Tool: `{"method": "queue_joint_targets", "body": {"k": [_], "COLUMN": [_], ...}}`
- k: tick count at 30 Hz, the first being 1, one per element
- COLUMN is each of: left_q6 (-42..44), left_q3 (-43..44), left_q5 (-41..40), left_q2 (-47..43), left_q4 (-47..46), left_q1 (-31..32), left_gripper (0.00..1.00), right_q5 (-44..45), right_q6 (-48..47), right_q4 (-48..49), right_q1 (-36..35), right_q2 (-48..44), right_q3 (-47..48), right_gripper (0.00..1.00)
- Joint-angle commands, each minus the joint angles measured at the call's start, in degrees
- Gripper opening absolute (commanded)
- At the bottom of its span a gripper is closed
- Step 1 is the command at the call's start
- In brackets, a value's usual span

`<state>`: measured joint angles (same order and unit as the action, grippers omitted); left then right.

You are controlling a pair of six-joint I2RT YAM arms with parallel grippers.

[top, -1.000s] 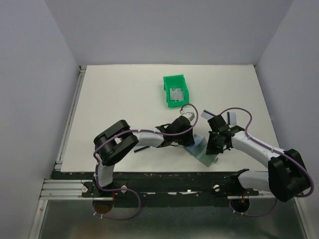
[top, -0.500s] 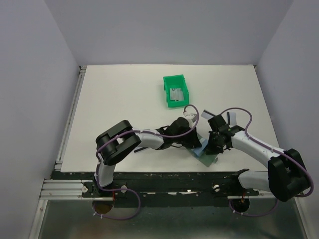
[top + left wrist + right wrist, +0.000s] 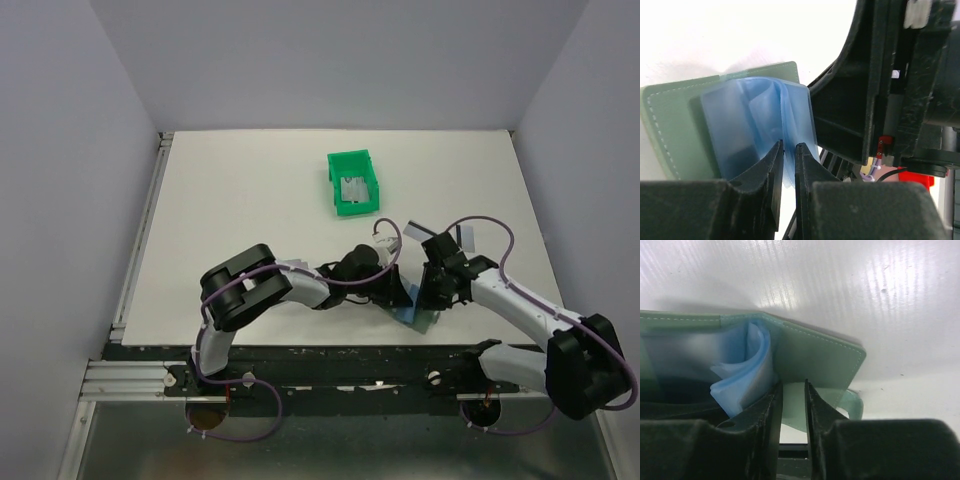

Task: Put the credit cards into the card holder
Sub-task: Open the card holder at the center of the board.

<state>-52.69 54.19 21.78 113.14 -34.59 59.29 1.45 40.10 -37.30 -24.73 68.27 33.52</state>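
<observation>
Blue pockets (image 3: 755, 120) of card holder (image 3: 667, 125) between left jaws, now farther right.

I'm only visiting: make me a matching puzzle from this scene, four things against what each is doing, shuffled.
1 bin
2 left gripper
3 right gripper
4 card holder

A lets go of the green cover
B gripped from one side
C has a card in it
D nips a blue pocket

Pairs: 1-C, 2-D, 3-A, 4-B
</observation>
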Motion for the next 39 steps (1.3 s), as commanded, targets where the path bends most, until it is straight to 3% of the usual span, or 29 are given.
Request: {"method": "queue_joint_targets", "body": {"k": [1, 7, 19, 30, 39], "left_q6": [-0.9, -1.0, 0.0, 1.1, 1.4], "left_q3": [-0.6, 1.1, 9.5, 13.0, 9.5], "left_q5": [2.5, 3.2, 4.4, 6.4, 5.9], "left_q2": [1.6, 2.9, 5.5, 6.4, 4.5], "left_q4": [-2.9, -2.9, 1.7, 3.4, 1.8], "left_q1": [1.4, 2.1, 4.2, 6.8, 7.2], "left_gripper": [0.21, 0.2, 0.2, 0.21, 0.21], "right_q5": [4.3, 9.4, 9.8, 14.7, 13.1], "right_q6": [0.8, 0.2, 0.1, 1.6, 2.9], "right_q4": [-5.0, -12.4, -13.3, -17.8, -16.4], "right_q1": [0.1, 0.1, 0.1, 0.1, 0.2], "right_q2": [-5.3, -13.6, -20.3, -23.7, -20.6], "right_q3": [2.2, 6.4, 6.8, 8.2, 6.8], "right_gripper": [0.36, 0.4, 0.4, 0.41, 0.38]}}
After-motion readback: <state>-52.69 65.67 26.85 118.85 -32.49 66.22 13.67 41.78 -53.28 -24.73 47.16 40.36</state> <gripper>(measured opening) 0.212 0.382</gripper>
